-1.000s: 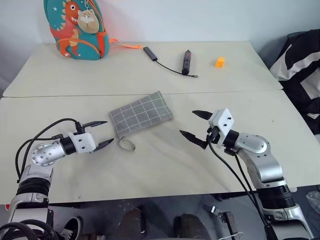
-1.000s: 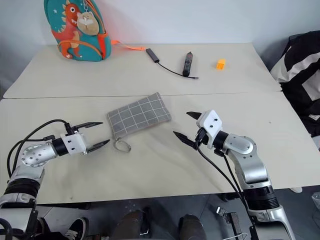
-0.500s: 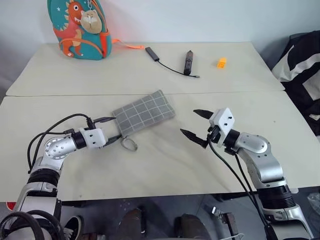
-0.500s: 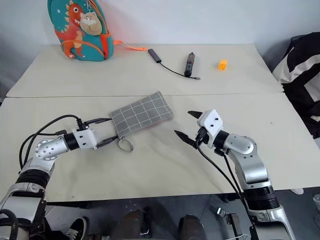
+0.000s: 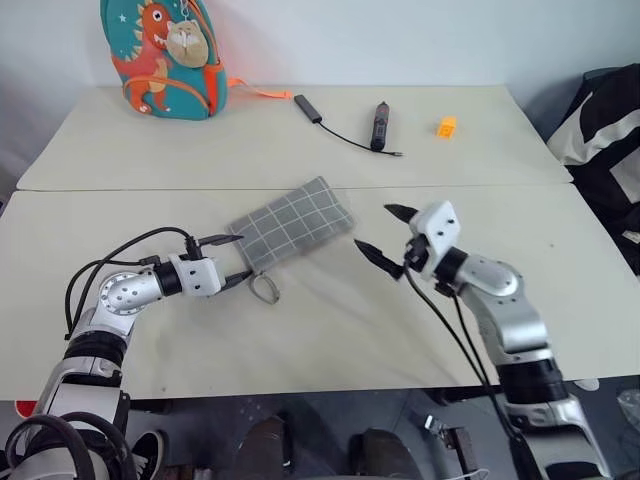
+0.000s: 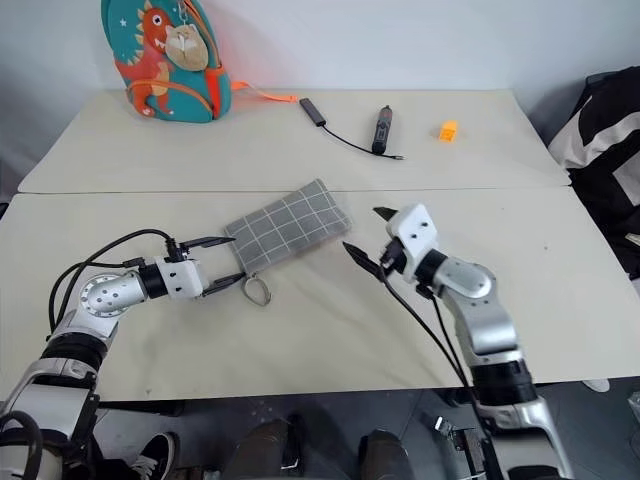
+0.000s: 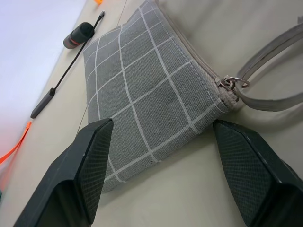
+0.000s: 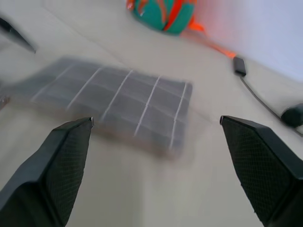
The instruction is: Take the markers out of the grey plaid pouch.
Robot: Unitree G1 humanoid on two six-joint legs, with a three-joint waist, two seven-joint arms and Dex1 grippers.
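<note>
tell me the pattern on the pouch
Grey with a thin white grid, clearest in the left wrist view: pouch.

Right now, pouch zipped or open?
Zipped, as far as visible: the grey plaid pouch lies flat, zipper slider at the end of its track, no markers showing.

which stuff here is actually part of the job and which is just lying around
In the job:
- flat grey plaid fabric pouch, zipped
- open left gripper
- open right gripper

Lying about:
- teal dinosaur backpack
- dark stick with thin black cable
- small orange block
</note>
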